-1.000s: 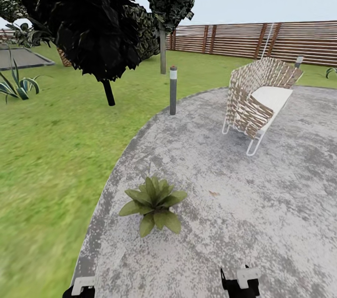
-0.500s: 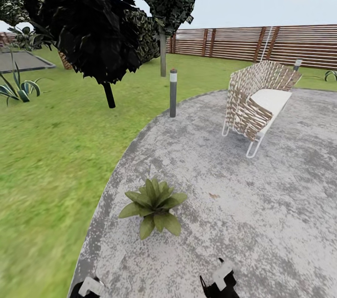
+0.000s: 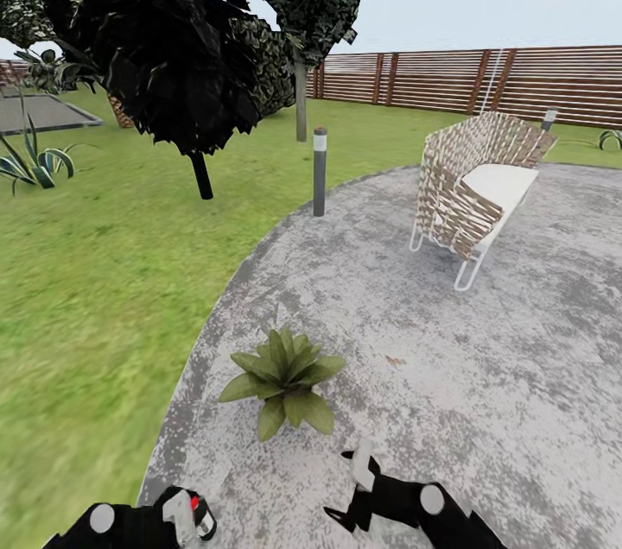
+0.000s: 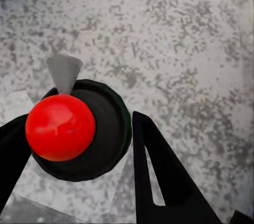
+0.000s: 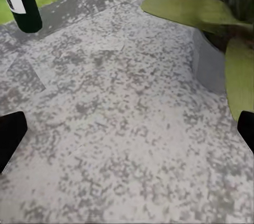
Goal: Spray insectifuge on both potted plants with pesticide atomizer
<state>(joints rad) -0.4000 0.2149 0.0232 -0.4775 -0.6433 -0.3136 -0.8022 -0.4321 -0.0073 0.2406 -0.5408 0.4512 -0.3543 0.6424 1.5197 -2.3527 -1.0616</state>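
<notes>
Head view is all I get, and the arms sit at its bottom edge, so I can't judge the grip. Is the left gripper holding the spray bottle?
Observer: Yes. In the left wrist view the left gripper has a finger on each side of the spray bottle.
Operator: And the right one?
Observer: The right gripper is open and empty, fingertips wide apart over the paving.
Operator: Any spray on the plant yet?
Observer: The right wrist view shows the plant close up; its leaves carry no whitish specks.
</notes>
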